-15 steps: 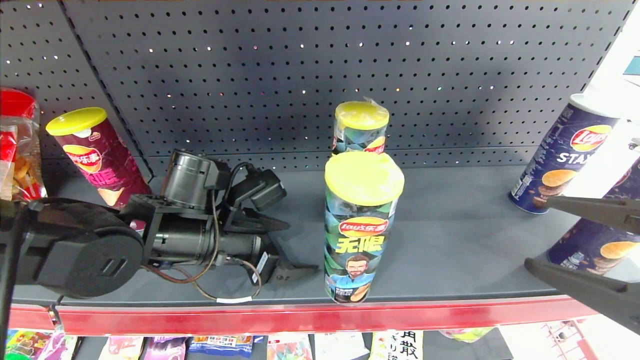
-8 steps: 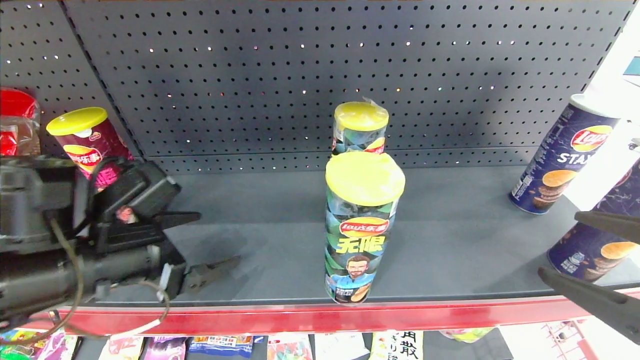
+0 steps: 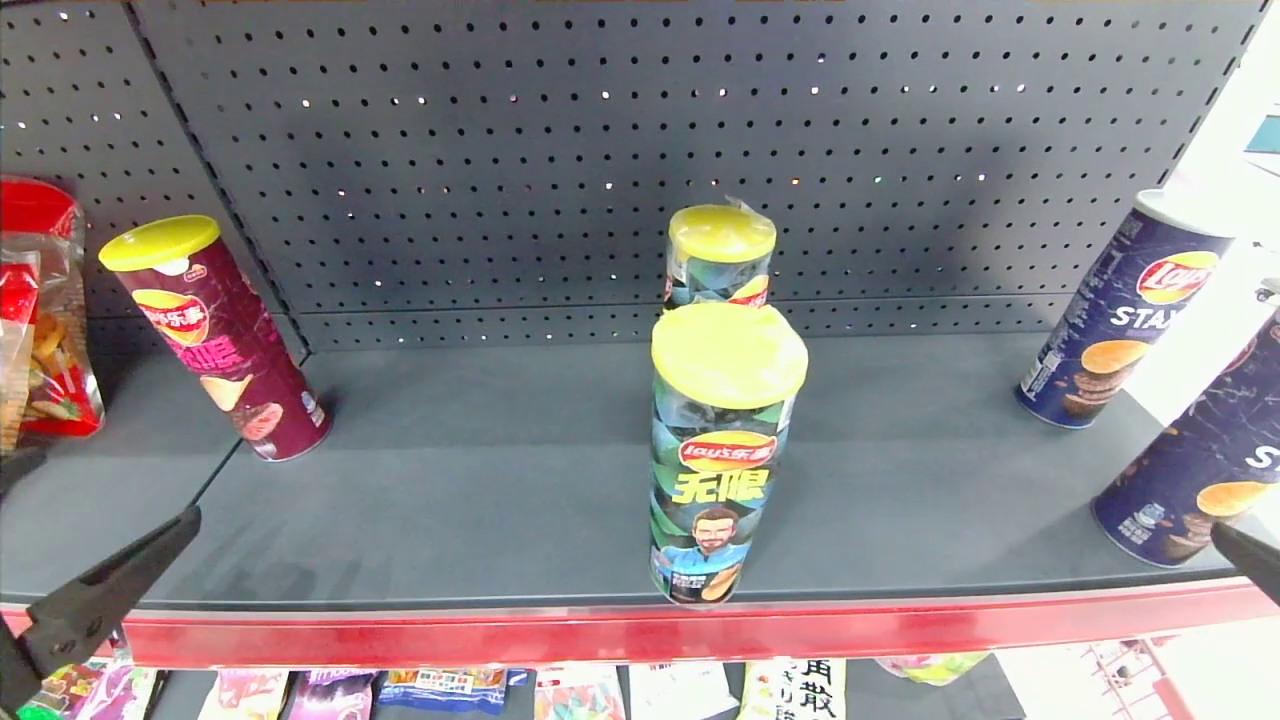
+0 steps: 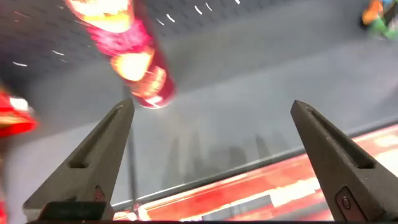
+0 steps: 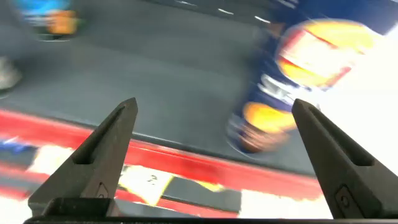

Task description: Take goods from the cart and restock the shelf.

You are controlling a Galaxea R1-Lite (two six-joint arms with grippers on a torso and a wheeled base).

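A teal chips can with a yellow lid (image 3: pixel 722 460) stands upright near the front edge of the grey shelf (image 3: pixel 480 500). A second like can (image 3: pixel 720 255) stands behind it by the pegboard. My left gripper (image 4: pixel 212 104) is open and empty, low in front of the shelf's left end, and one of its fingers (image 3: pixel 105 590) crosses the red shelf lip. It faces a purple can (image 4: pixel 134 65). My right gripper (image 5: pixel 214 104) is open and empty off the shelf's right front corner, with one fingertip (image 3: pixel 1248 555) showing, and it faces a blue can (image 5: pixel 298 87).
The purple can (image 3: pixel 215 335) stands at the left, beside a red snack bag (image 3: pixel 40 320). Two blue cans (image 3: pixel 1125 305) (image 3: pixel 1195 470) stand at the right end. The red shelf lip (image 3: pixel 640 632) runs along the front, with packets (image 3: pixel 440 690) on the shelf below.
My left arm has drawn back out of the shelf, leftward and up, leaving the front teal can standing. My right gripper has dropped away toward the lower right.
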